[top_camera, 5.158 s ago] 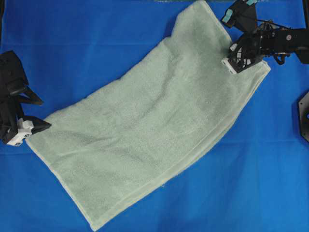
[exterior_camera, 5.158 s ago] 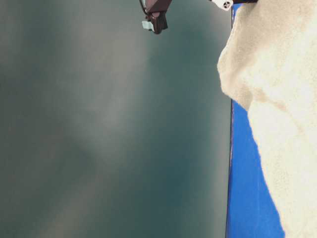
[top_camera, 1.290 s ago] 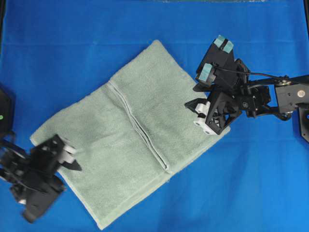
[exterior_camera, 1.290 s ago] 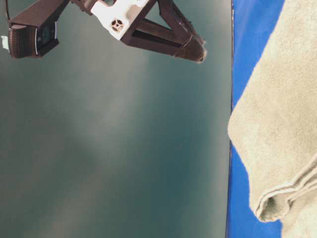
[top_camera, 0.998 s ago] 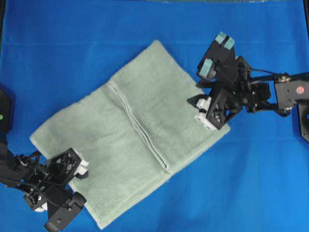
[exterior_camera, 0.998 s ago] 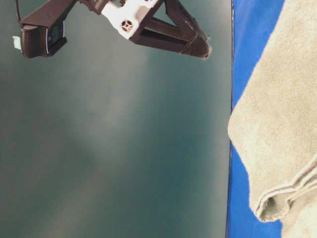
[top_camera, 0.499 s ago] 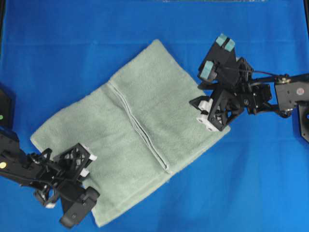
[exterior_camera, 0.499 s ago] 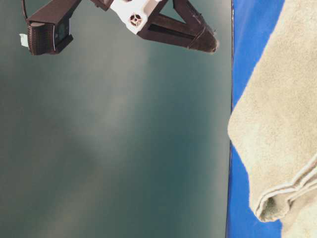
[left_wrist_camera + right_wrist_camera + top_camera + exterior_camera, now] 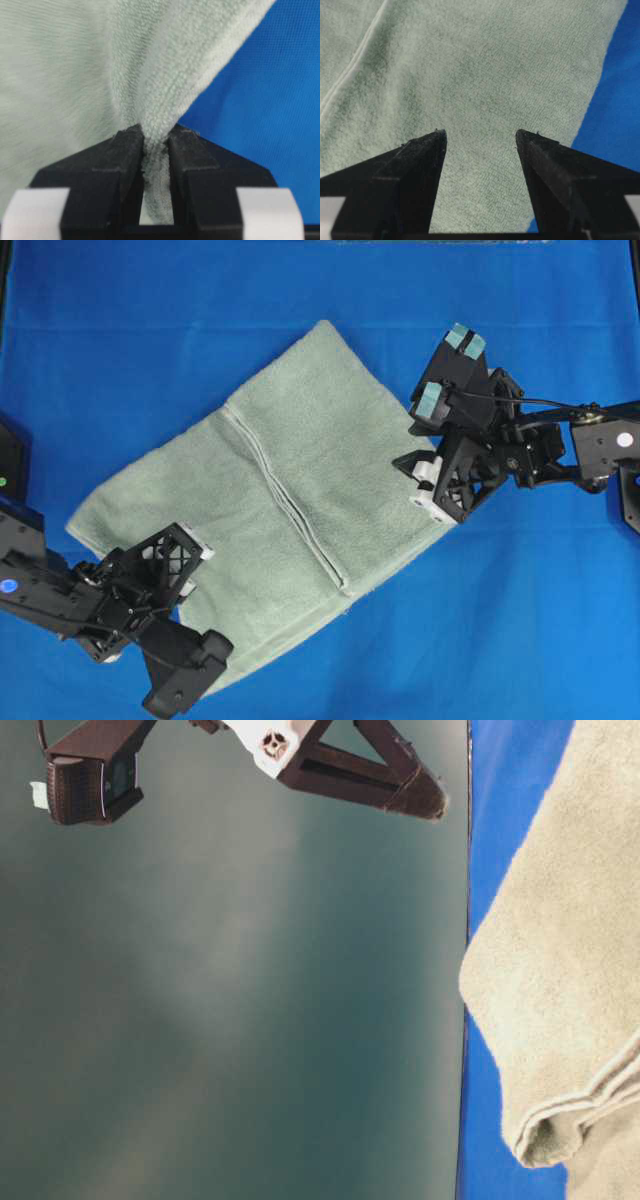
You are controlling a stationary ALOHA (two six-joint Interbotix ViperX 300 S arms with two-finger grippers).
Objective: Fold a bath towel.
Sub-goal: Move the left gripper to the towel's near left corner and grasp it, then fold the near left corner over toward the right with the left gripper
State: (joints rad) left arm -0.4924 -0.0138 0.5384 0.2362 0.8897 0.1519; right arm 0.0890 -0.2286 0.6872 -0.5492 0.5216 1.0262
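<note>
- left gripper point(image 9: 156, 142) is clamped on the middle of the towel's lower-left end, second fold starting
- right gripper point(image 9: 481, 135) gapes over its edge, still empty

the bath towel point(image 9: 300, 490) lies folded on the surface point(image 9: 150, 340), running diagonally in the overhead view from the lower left to the upper right, its doubled hemmed edges point(image 9: 285, 505) crossing its middle. the left gripper point(image 9: 178, 562) sits at the middle of the towel's lower-left end, with a pinch of the cloth between its fingers point(image 9: 125, 150). the right gripper point(image 9: 428, 483) is over the towel's right edge, with the surface just beyond it to the right. in the table-level view the towel's folded edge lies on the surface at the right.
</note>
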